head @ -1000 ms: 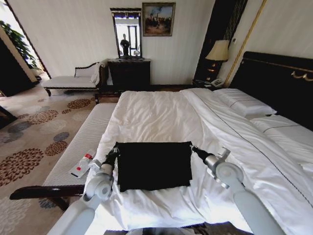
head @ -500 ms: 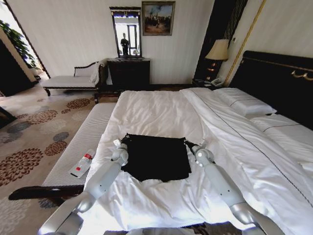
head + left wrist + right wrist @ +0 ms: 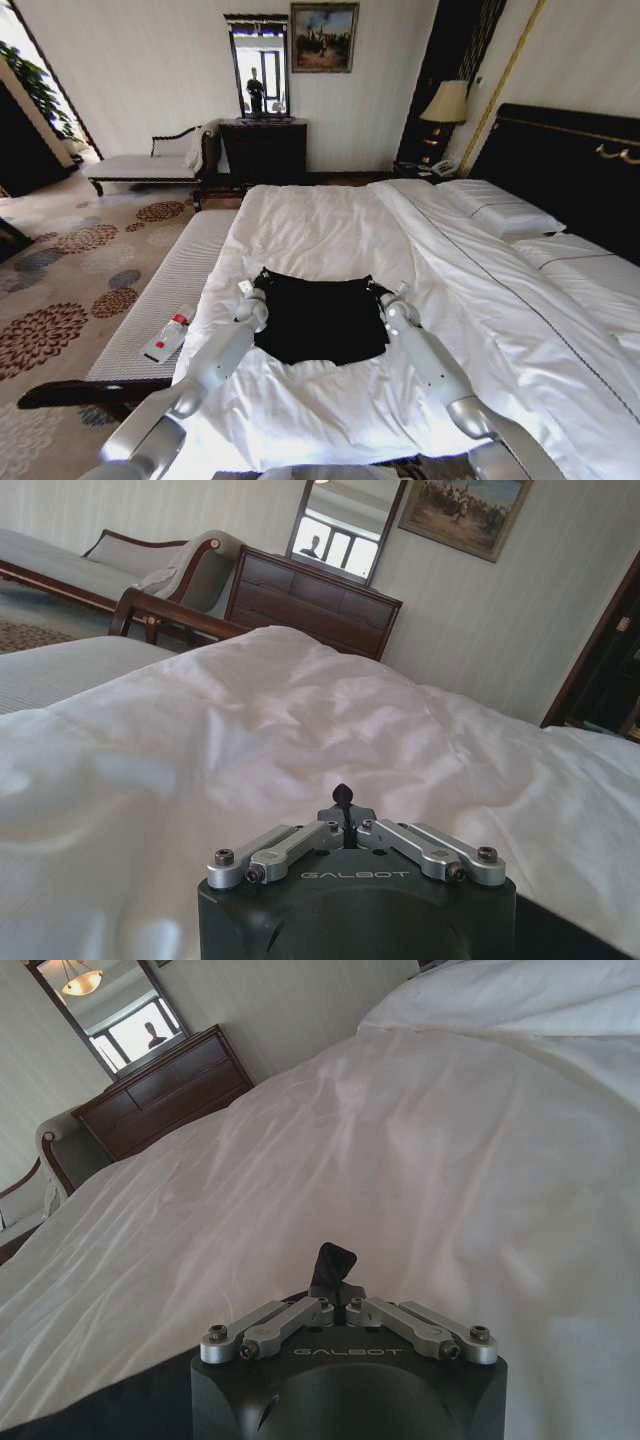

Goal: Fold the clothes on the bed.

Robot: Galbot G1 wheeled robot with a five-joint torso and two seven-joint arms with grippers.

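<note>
- Left gripper [image 3: 262, 281] pinches the black T-shirt [image 3: 320, 318] at its far-left corner — left wrist view shows a black tuft clamped.
- T-shirt lies mid-bed [image 3: 310, 230]; open white duvet beyond.
- Right gripper [image 3: 374, 287] clamps the far-right corner; both arms stretched forward, low.

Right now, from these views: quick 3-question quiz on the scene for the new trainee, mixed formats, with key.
1. True or false: both grippers are shut on the black T-shirt.
2. Multiple choice: the plastic bottle lies on A) the duvet, B) the striped bench beside the bed, C) the carpet.
3. Fill in: each gripper holds a ____ corner of the shirt, away from the robot.

Key
1. True: left gripper and right gripper each pinch black fabric.
2. B
3. far
</note>
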